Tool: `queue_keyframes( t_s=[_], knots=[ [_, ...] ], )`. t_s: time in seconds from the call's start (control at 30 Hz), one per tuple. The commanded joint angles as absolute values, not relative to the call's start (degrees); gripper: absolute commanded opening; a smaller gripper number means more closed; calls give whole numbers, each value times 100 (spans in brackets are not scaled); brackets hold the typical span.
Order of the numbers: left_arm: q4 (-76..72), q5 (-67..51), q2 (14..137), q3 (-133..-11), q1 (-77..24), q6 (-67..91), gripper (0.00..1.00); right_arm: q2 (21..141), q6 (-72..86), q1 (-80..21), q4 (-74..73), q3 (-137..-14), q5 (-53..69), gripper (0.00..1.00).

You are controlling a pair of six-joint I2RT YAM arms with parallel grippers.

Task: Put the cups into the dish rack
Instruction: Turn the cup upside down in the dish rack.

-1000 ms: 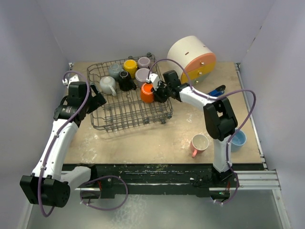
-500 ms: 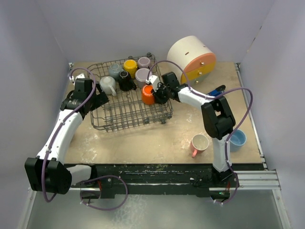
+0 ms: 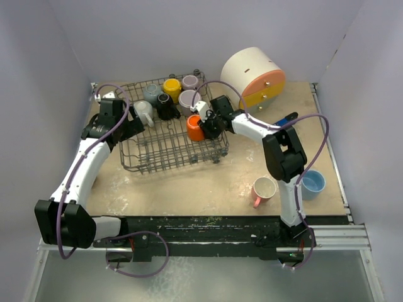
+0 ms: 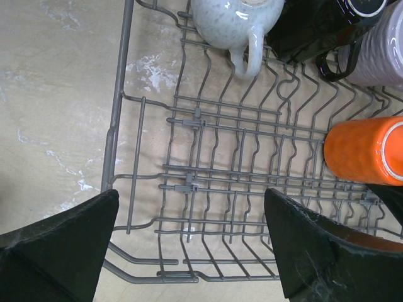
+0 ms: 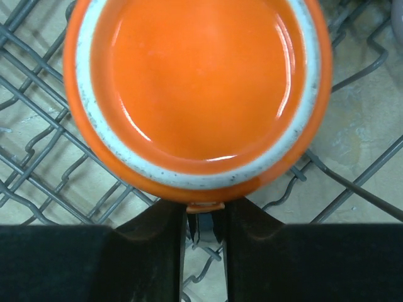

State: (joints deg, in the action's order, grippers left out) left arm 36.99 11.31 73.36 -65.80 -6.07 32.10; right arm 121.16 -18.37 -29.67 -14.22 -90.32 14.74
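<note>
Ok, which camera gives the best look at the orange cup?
Right wrist: the orange cup fills the frame, base and foot ring clear. Top external shows it small in the dish rack; left wrist catches only its side.

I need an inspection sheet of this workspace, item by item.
Surface: beige table, white smears.
Job's things: dish rack holds the orange mug and six more; pink mug and light blue cup stand on the table.
Clutter: white cylinder with orange-yellow fronts; small blue object.
Grippers: left gripper open above the rack; right gripper easing open at the orange mug's handle.
Cables: purple cables loop along both arms.
Surroundings: plain pale walls.
</note>
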Motion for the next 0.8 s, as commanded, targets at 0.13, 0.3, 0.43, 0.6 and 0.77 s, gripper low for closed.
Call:
queue_keyframes(
  t_s=[0.13, 0.3, 0.43, 0.6, 0.77],
  knots=[
    [3616, 991, 6801, -6502, -580, 2683, 99, 11758, -2145, -2962, -1984, -9448, 1158, 55],
    [3769, 862, 6380, -6292, -580, 2558, 99, 11589, -2994, -2962, -2810, -9855, 1270, 58],
    [3874, 788, 5895, -6050, -580, 2500, 99, 11290, -3555, -2957, -3381, -10126, 1575, 56],
    [4032, 642, 5294, -5862, -580, 2599, 99, 10814, -4318, -2955, -3980, -10336, 2473, 53],
    [4438, 639, 4891, -6017, -580, 2720, 99, 10727, -4736, -2963, -4557, -10804, 3729, 52]
  ],
)
